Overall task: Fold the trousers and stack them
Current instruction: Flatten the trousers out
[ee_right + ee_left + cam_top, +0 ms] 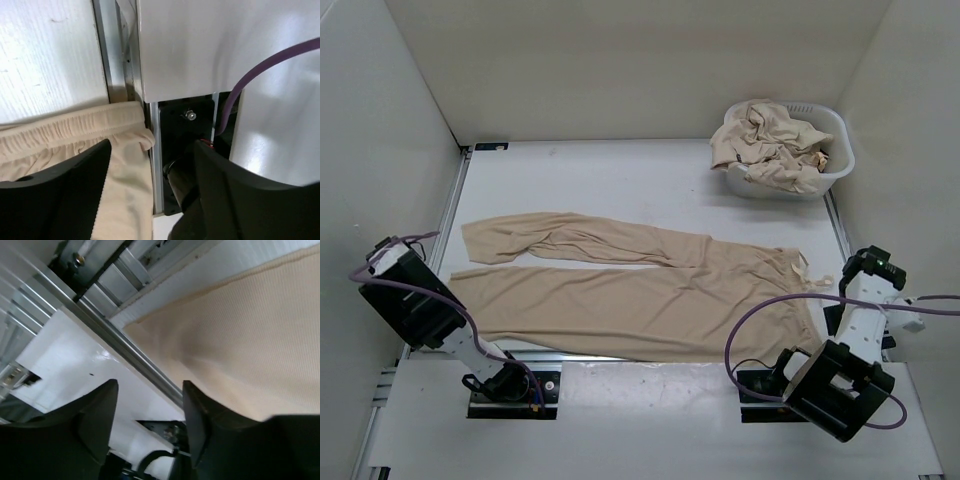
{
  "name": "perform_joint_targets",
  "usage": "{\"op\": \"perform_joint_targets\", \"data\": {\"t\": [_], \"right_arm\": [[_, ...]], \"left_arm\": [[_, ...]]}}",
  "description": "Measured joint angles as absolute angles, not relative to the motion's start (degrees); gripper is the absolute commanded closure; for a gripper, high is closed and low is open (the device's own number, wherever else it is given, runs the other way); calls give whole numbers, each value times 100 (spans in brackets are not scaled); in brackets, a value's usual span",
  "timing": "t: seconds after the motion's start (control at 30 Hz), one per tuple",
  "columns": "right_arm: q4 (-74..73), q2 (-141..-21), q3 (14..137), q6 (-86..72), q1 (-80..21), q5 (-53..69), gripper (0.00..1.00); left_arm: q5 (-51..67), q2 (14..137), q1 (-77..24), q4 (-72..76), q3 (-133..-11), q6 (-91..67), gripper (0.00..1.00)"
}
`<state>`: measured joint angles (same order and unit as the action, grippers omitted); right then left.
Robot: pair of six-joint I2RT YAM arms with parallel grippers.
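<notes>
Trousers [650, 290] lie flat across the middle of the counter [620, 170], waistband at the right. Left gripper [150, 390] and right gripper [150, 150] are both spread and empty. Risk: the lower edge of the cloth lies against the metal rail [130, 357], so a pinch there could hit the rail or miss the thin fabric.

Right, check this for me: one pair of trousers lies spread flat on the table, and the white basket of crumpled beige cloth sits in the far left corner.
Wrong corner. The top external view shows the white basket of crumpled beige cloth in the far right corner; the trousers do lie spread flat on the table.
</notes>
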<state>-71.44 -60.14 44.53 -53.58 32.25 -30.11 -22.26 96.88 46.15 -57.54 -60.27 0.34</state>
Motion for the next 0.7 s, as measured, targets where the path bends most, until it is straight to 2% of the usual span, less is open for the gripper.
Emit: {"op": "perform_joint_targets", "data": {"t": [0.03,0.1,0.3,0.37,0.47,0.57,0.7], "right_arm": [[-7205,-6020,4528,-5349,3225,-3063,25],[-7225,-6051,4772,-5284,3223,-3094,23],[-6823,-6200,5887,-4698,2663,-2993,22],[-6536,-6228,6237,-4519,2331,-2847,24],[-6071,-6449,6576,-4456,1903,-2473,24],[-5680,-7059,6785,-4591,1568,-2176,24],[-5293,-8442,7286,-4910,1181,-1868,24]], "left_arm": [[-2217,9684,4615,-5774,-6042,30,24],[-2091,9688,4587,-5992,-6226,23,21],[-1138,9697,3645,-6652,-8003,-1,15],[-735,9717,3177,-6665,-8416,3,15],[-207,9963,2606,-6589,-8825,10,9],[-27,10582,2359,-6292,-9279,8,2],[97,11874,2338,-6040,-10514,1,0]]}}
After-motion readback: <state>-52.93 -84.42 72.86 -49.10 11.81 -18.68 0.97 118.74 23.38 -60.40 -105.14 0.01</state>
